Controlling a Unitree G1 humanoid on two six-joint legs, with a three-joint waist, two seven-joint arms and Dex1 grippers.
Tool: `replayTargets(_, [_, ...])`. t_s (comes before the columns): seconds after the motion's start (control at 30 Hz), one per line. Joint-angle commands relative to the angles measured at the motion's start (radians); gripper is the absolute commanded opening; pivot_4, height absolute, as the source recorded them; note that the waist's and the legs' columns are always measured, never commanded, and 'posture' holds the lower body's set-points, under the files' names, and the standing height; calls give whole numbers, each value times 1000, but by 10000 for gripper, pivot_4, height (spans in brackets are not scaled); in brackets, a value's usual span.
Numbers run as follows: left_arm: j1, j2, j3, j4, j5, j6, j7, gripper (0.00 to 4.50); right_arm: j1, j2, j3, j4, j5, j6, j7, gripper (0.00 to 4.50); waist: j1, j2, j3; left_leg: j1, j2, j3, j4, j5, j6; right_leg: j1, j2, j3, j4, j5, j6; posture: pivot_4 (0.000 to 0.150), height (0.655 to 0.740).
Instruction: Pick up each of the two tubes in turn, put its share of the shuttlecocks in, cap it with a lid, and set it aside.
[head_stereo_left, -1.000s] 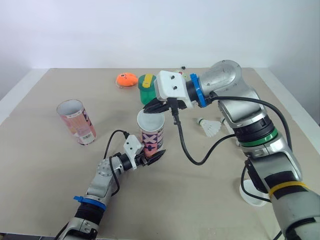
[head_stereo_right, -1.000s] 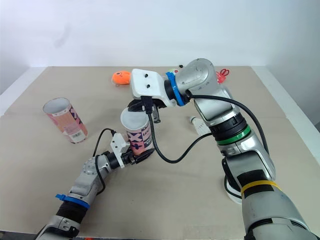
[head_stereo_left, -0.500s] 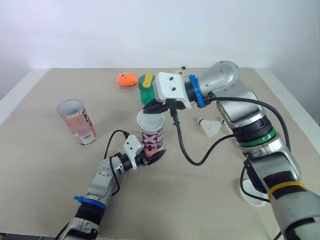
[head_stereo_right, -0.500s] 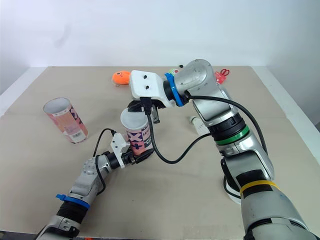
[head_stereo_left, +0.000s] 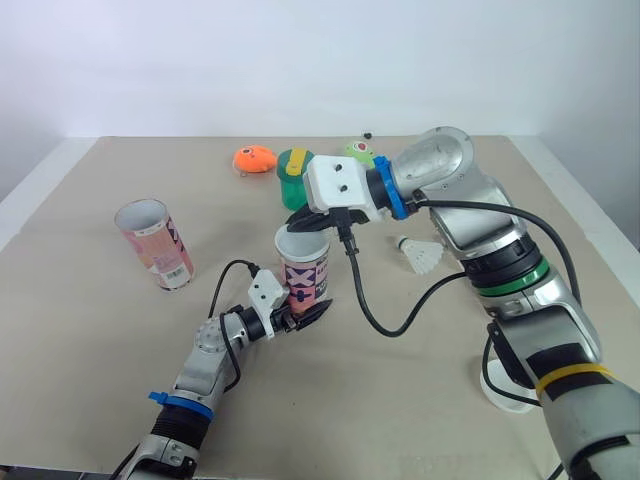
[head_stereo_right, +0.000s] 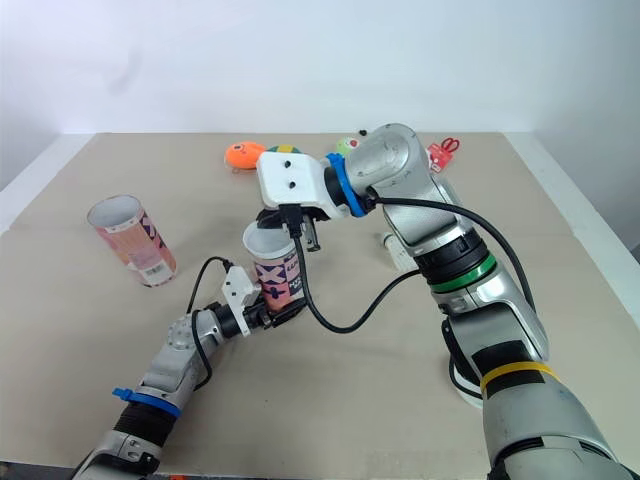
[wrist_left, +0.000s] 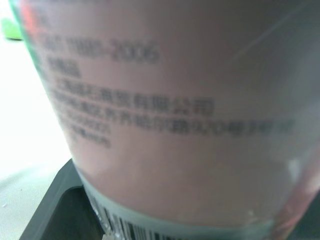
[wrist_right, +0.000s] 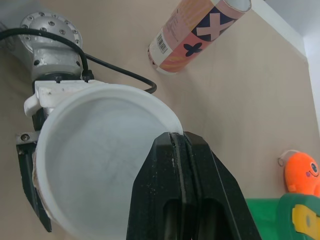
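A pink patterned tube stands upright near the table's middle, with my left gripper shut on its lower part; its label is seen up close in the left wrist view. A white lid lies over the tube's mouth. My right gripper is shut on the lid's far rim, its fingertips pinched together there. A second pink tube stands open-topped at the left. One shuttlecock lies on the table to the right of the held tube.
Another white lid lies at the near right by my right forearm. An orange toy and a green container sit at the back, just behind my right gripper. A black cable hangs from the right wrist beside the held tube.
My right gripper has barely moved, and the lid still lies over the tube's mouth. The left gripper and tube have stayed put.
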Motion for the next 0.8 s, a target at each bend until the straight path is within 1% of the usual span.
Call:
replayTargets(0.03, [26, -5, -24, 94, 23, 45, 13, 33708, -14, 3, 7, 3, -15, -26, 8, 527, 0, 0, 0, 0, 0, 0, 0, 0, 0, 0, 0, 0, 0, 0, 0, 1500, 7400])
replayTargets(0.47, [23, -10, -24, 100, 24, 43, 13, 33708, -10, 19, 18, 19, -54, -76, -8, 527, 0, 0, 0, 0, -1, -1, 0, 0, 1, 1, -1, -1, 0, 0, 0, 1500, 7400])
replayTargets(0.8, [24, -13, -24, 99, 24, 44, 13, 33708, 40, 42, 28, -16, -68, -81, -29, 527, 0, 0, 0, 1, -1, -1, 0, 1, 1, 1, -1, -1, 0, 1, 0, 1500, 7400])
